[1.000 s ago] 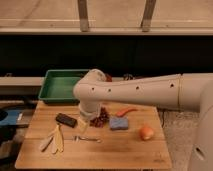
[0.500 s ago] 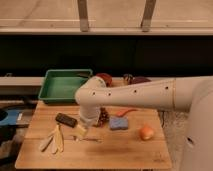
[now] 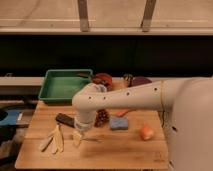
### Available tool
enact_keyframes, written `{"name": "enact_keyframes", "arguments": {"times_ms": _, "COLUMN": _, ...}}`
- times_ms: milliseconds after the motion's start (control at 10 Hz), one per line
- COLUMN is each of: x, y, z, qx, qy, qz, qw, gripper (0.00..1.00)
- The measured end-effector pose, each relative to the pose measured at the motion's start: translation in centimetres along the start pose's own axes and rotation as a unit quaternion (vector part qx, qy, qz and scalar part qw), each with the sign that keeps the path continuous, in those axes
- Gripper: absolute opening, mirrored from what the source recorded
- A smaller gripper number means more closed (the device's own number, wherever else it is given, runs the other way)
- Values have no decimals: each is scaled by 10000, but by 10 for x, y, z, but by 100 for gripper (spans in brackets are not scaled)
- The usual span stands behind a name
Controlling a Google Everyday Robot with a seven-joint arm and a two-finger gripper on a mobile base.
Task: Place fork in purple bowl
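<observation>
The slim silver fork point(image 3: 91, 140) lies flat on the wooden table point(image 3: 120, 155), right of the pale wooden utensils. My gripper point(image 3: 80, 132) hangs from the white arm above and left of the fork's handle end, well above the table. The wrist hides the gripper's tips. The dark purple bowl point(image 3: 141, 80) stands at the back right of the table, partly behind my arm, well away from the fork.
A green tray point(image 3: 64, 86) sits at the back left, with a reddish-brown bowl point(image 3: 103, 79) and a small cup point(image 3: 128, 77) beside it. A black block point(image 3: 65, 119), wooden utensils point(image 3: 54, 141), a dark red cluster point(image 3: 102, 118), a blue sponge point(image 3: 119, 123) and an orange fruit point(image 3: 146, 132) lie around the gripper.
My arm has swung left and down, bringing the gripper from above the dark red cluster to over the fork. The fork and other objects have not moved.
</observation>
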Motion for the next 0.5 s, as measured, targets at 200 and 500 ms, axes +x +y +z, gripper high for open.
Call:
{"name": "enact_keyframes", "arguments": {"times_ms": 200, "x": -10, "y": 4, "z": 12, "qx": -33, "qy": 82, "qz": -96, "qw": 9999, "gripper": 70}}
{"name": "enact_keyframes", "arguments": {"times_ms": 500, "x": -17, "y": 3, "z": 25, "qx": -16, "qy": 166, "qz": -166, "qw": 9997, "gripper": 70}}
